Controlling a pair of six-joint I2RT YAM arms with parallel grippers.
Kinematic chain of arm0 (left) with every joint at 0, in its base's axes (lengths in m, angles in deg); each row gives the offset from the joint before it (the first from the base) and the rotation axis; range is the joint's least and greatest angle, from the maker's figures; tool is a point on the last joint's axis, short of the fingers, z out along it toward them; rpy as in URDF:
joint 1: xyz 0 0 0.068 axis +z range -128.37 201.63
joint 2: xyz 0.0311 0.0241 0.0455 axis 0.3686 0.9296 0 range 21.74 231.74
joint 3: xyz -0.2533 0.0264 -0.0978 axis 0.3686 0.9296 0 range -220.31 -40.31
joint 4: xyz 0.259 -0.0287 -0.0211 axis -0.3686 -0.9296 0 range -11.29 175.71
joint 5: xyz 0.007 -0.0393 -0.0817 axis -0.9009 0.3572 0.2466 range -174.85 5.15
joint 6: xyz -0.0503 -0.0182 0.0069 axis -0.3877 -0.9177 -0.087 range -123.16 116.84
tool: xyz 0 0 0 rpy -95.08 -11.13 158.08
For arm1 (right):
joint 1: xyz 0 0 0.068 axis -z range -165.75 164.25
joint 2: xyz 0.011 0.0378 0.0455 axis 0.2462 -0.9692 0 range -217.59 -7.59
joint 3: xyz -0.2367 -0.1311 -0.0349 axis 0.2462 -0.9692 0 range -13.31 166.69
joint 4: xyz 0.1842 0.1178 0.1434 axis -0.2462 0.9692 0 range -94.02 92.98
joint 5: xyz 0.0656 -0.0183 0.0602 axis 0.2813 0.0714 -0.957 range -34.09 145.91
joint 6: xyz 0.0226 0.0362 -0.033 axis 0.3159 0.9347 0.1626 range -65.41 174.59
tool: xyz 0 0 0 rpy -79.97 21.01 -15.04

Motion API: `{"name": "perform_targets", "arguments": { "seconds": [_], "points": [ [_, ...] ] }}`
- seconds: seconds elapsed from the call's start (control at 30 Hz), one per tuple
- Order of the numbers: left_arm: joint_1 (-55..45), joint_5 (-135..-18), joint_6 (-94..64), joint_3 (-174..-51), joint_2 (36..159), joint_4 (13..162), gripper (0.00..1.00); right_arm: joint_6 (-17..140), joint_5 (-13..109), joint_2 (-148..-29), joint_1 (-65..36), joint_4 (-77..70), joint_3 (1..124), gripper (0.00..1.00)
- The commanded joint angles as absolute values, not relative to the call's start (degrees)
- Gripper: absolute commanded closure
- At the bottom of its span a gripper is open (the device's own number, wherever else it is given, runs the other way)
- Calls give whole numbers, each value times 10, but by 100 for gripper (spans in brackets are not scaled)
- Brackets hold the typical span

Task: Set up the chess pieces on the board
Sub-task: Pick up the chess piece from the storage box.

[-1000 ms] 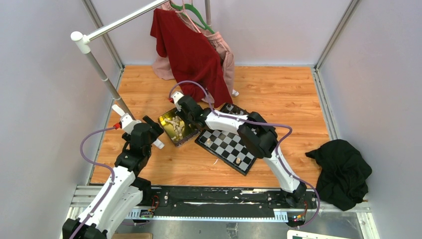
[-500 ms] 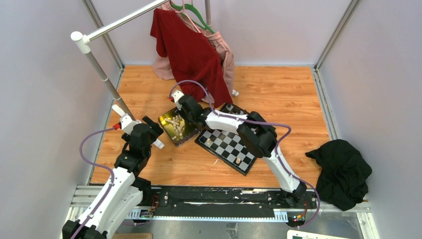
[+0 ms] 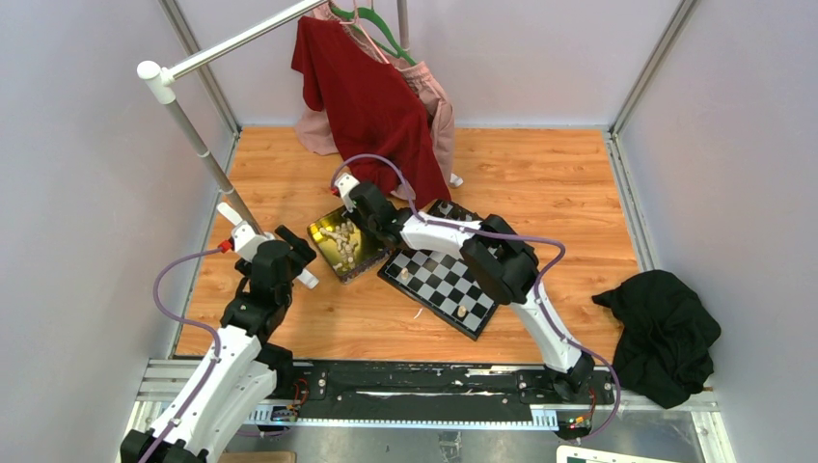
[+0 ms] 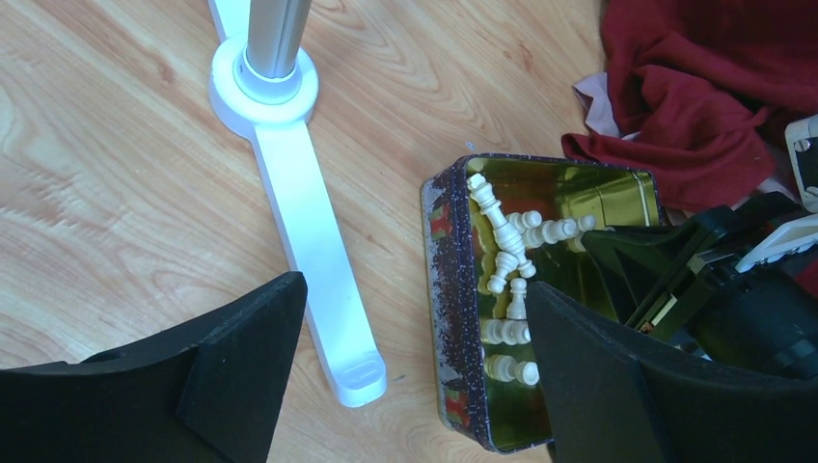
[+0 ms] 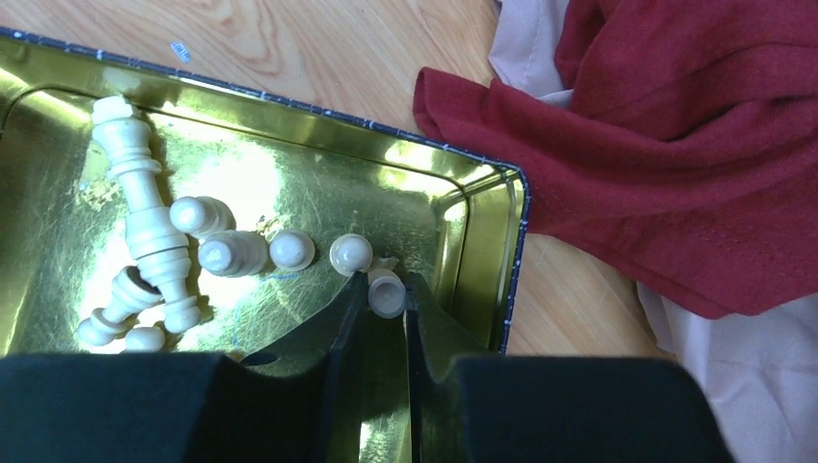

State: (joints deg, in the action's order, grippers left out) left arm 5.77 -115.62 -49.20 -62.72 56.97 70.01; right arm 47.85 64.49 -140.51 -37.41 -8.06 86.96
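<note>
Right gripper (image 5: 386, 285) pinches cream pawn (image 5: 387, 293) in gold tin (image 5: 318, 198); wood tabletop (image 5: 289, 43), pale walls (image 3: 77, 193).

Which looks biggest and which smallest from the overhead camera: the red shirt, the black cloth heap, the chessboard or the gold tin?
1. red shirt, though it hangs nearer the camera
2. black cloth heap and chessboard, which look about alike; the board is partly hidden
3. gold tin
</note>
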Motion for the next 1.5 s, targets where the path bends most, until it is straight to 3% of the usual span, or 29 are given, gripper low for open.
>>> {"name": "perform_targets", "arguments": {
  "seconds": [0.0,0.43,1.03,1.47],
  "points": [
    [56,-1171,-497,-620,559,696,11,471,629,-1371,-365,-107,834,100],
    [56,-1200,-493,-635,558,669,11,475,591,-1266,-371,-158,733,100],
    [56,-1200,-487,-644,545,647,11,499,627,-1063,-418,-153,542,100],
    [56,-1198,-483,-647,529,635,11,523,650,-1024,-447,-137,477,100]
  ]
}}
